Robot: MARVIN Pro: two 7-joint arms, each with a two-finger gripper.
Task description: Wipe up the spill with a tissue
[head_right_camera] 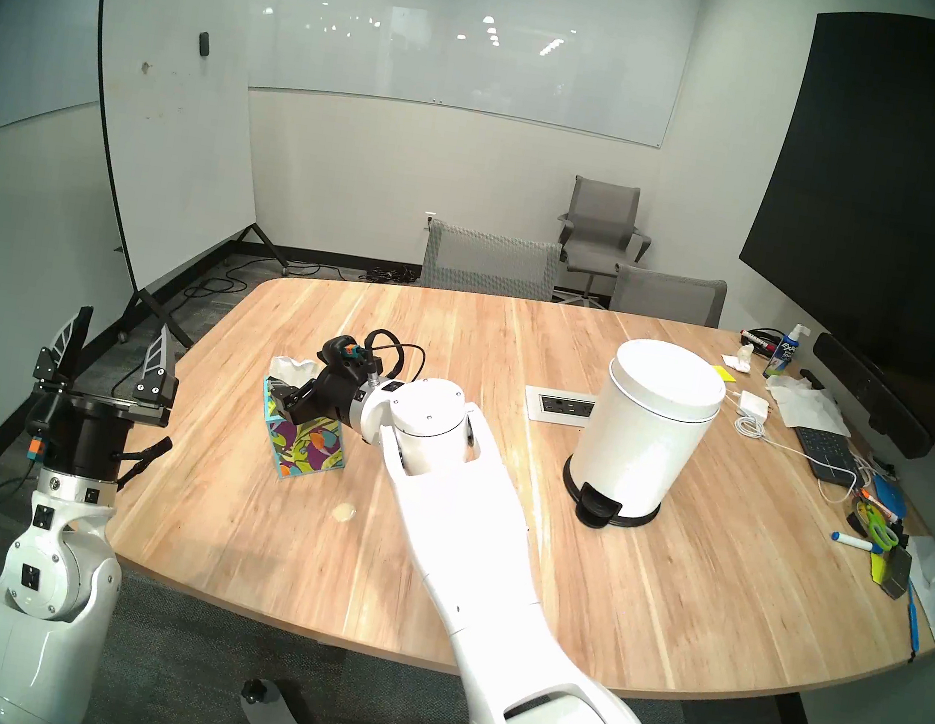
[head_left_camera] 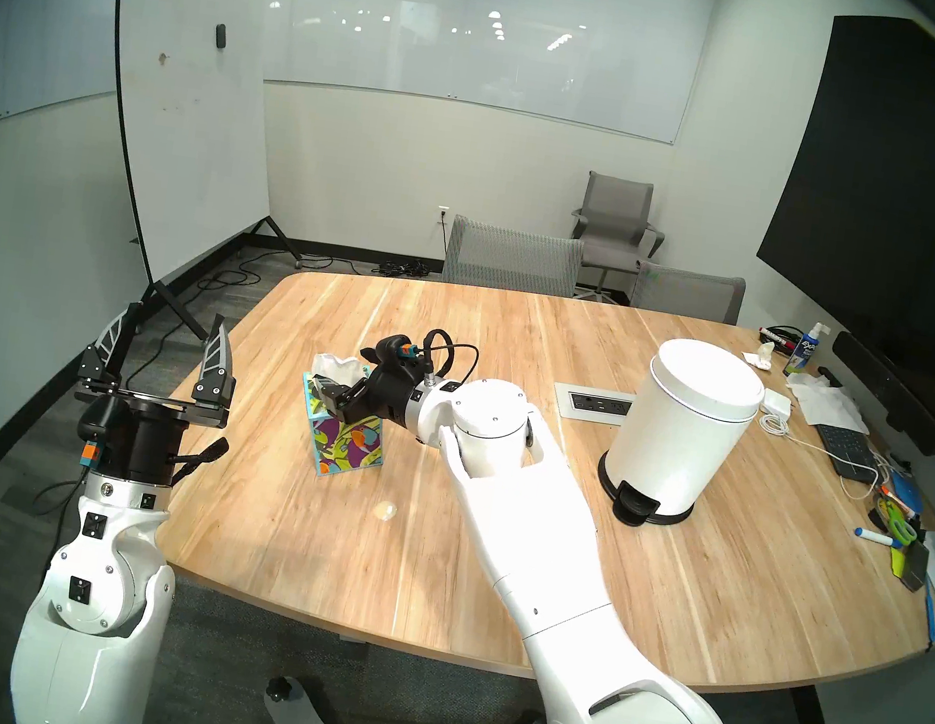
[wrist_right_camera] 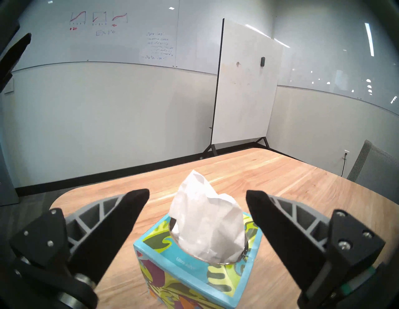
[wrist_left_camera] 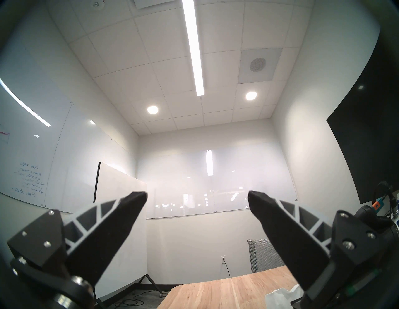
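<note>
Spill, a small pale glossy blot (head_left_camera: 385, 511) on the wooden desk (head_left_camera: 660, 589), lies on the near side of and below the right tool (wrist_right_camera: 197, 195), whose wide-open jaws flank the crumpled white tissue (wrist_right_camera: 205, 222); a low pinch could drag the light floral tissue box (wrist_right_camera: 190, 280) along.

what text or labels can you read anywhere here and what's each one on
"EXPO" on the spray bottle at the table's far right.
"EXPO" faintly on the wall whiteboard, under three small graphs.
"Ultra..." on the tissue box top edge; the rest is blurred.
"Data..." ends a handwritten list on the same whiteboard; the lines above it are too blurred to read.
Red figures under the graphs: too small to read.
</note>
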